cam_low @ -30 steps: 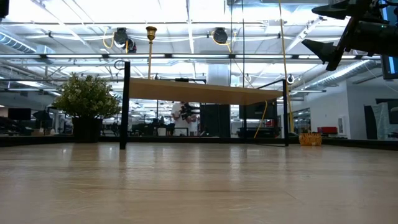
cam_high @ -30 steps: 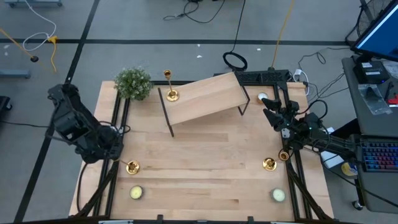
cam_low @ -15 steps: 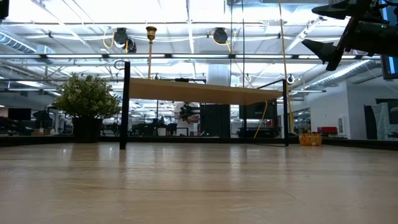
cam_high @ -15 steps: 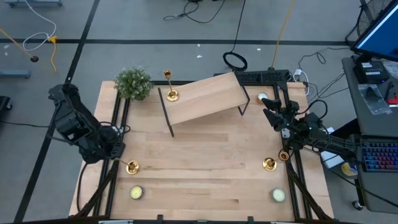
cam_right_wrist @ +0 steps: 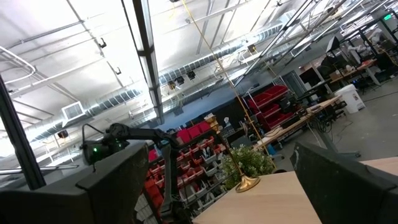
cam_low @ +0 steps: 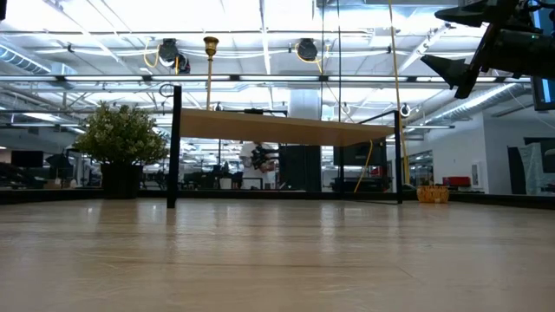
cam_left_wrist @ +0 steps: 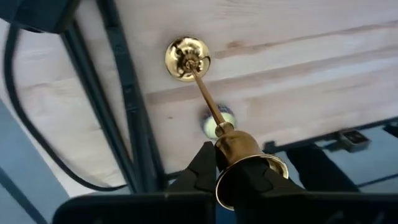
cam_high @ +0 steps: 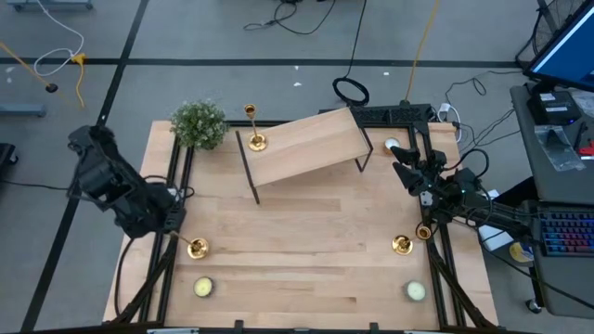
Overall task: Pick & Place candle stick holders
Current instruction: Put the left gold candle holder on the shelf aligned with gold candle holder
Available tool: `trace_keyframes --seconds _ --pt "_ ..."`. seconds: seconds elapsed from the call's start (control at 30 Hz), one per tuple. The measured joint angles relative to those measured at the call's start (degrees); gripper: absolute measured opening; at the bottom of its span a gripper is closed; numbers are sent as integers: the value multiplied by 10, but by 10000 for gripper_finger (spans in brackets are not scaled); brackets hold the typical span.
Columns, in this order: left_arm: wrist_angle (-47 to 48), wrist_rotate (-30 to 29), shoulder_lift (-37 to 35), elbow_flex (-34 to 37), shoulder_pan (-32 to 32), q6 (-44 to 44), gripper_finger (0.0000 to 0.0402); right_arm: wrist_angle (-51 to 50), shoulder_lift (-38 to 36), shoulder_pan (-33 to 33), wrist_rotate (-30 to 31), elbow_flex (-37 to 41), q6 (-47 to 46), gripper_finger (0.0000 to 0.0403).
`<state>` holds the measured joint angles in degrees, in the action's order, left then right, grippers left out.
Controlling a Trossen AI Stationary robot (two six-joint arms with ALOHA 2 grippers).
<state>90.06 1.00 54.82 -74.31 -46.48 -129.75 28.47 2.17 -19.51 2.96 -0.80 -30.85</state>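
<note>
A: Your left gripper [cam_left_wrist: 239, 171] is clamping down on the top cup of a gold candlestick [cam_left_wrist: 211, 106]. You're seeing it right there in the left wrist view, fingers [cam_left_wrist: 202, 171] pinching the cup, the stem running down to the round base on the wood.

B: And where's that sitting against the tilted wooden shelf [cam_high: 302, 147]?

A: You're working well out from the shelf's near left leg, by the table's [cam_high: 297, 246] left edge. From above, the base [cam_high: 197, 249] is showing just past the gripper [cam_high: 172, 223].

B: The other two candlesticks?

A: One [cam_high: 253, 130] is standing at the shelf's far left corner, beside the little green plant [cam_high: 198, 123]. The other [cam_high: 402, 245] is resting well out from the shelf's right leg, near the right edge.

B: And your right arm?

A: Your right gripper [cam_high: 401, 163] is waiting just right of the shelf, fingers spread wide, holding nothing.
</note>
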Motion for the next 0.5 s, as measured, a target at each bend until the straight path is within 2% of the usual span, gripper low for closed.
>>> trace_keyframes --seconds 0.27,0.5 --pt "-2 -53 51 -95 82 128 17 0 0 0 0 0 0 380" --pt "-22 -41 143 -193 183 289 17 0 0 0 0 0 0 380"
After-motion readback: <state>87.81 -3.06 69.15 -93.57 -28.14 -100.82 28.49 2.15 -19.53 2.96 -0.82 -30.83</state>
